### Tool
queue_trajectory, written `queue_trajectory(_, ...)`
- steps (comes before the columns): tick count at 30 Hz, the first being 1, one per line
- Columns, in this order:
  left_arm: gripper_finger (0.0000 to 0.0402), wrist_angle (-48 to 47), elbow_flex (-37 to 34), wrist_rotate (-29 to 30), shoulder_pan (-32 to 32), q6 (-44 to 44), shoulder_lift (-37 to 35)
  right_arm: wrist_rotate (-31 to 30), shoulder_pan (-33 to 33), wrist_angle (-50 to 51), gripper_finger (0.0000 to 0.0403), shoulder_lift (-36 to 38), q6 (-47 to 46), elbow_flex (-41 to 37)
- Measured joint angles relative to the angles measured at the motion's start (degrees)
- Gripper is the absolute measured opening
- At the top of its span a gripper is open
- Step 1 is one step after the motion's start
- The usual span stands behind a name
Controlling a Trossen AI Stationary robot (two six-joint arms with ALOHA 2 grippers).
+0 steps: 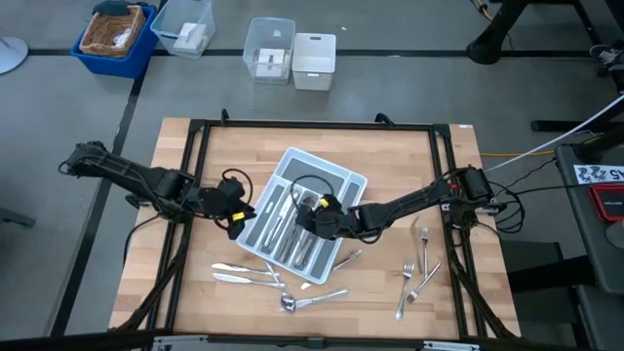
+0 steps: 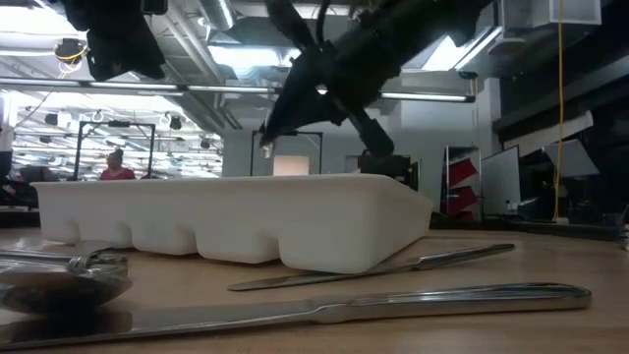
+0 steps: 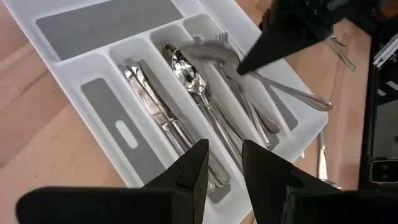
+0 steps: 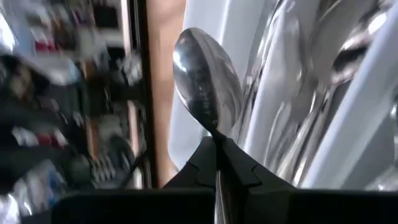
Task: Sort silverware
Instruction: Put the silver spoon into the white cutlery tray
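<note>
Two arms: both reach in from the sides of the high view and meet over the cutlery tray (image 1: 343, 182) near the frame's centre.
Right end effector (image 4: 219, 144): fingers pressed together, pinching a spoon (image 4: 205, 78) by its neck, bowl pointing forward; in the high view it hangs over the tray's middle (image 1: 310, 207).
Held spoon, left wrist view: its bowl (image 3: 211, 52) sits at upper centre, above the tray's right-hand slots, with the dark fingers (image 3: 273, 43) coming in from the upper right.
Left end effector (image 1: 237, 216): at the tray's left edge in the high view; its fingers (image 3: 186, 174) stand slightly spread with a narrow gap and nothing between them, at the bottom of the left wrist frame.
Tray contents: knives (image 3: 155, 106) in one long slot, spoons (image 3: 193, 78) in the next, more silverware beneath the right arm's fingers.
Loose silverware on the worktop (image 1: 458, 292): knives and a spoon (image 1: 290, 303) at lower centre of the high view below the tray; forks (image 1: 408, 283) at lower right.
Low view: tray wall (image 2: 226, 221) across the middle, a knife (image 2: 324, 310) along the bottom foreground, another (image 2: 432, 261) just behind it.
Beyond the worktop: bins (image 1: 117, 34) along the top of the high view.
</note>
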State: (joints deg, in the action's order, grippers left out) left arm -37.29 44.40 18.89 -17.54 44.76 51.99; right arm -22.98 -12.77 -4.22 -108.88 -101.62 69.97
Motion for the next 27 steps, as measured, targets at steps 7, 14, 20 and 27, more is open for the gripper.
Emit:
queue_trajectory(7,0.0086,-1.5,0.0,1.1,0.0,-1.8,0.0,-11.4,-0.8,1.8,0.0003,0.0,-9.3,-1.1)
queue_trajectory(14,0.0086,-1.3,0.0,1.4,0.0,-1.9,0.0,-13.5,-0.7,6.8,0.0003,0.0,-15.6,-1.1)
queue_trajectory(20,0.0086,-1.2,0.0,3.6,0.0,-1.9,0.0,-11.9,0.9,10.4,0.0004,0.0,-18.2,-1.1)
queue_trajectory(27,0.0086,-1.1,0.0,4.4,0.0,-1.9,0.0,-7.4,2.9,10.3,0.0005,0.0,-18.2,-1.1)
